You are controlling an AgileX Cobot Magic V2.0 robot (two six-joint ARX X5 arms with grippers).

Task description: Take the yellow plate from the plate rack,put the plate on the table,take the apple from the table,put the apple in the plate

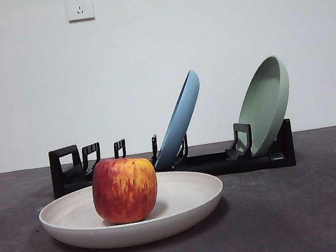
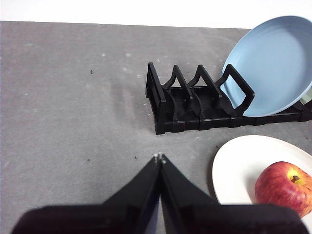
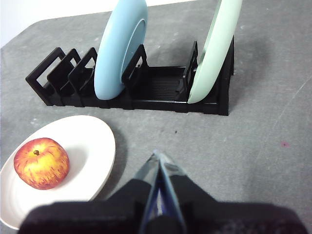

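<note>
I see the apple (image 1: 125, 189) resting in the yellow plate (image 1: 192, 205) on the desk (image 1: 304, 207), nearer the right claw (image 3: 158, 157); both it and the left claw (image 2: 159, 158) are closed and empty.

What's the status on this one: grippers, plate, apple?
Left gripper shut, empty, over bare table. Right gripper shut, empty. Apple sits in cream plate, in front of rack. Nothing in the way.
</note>
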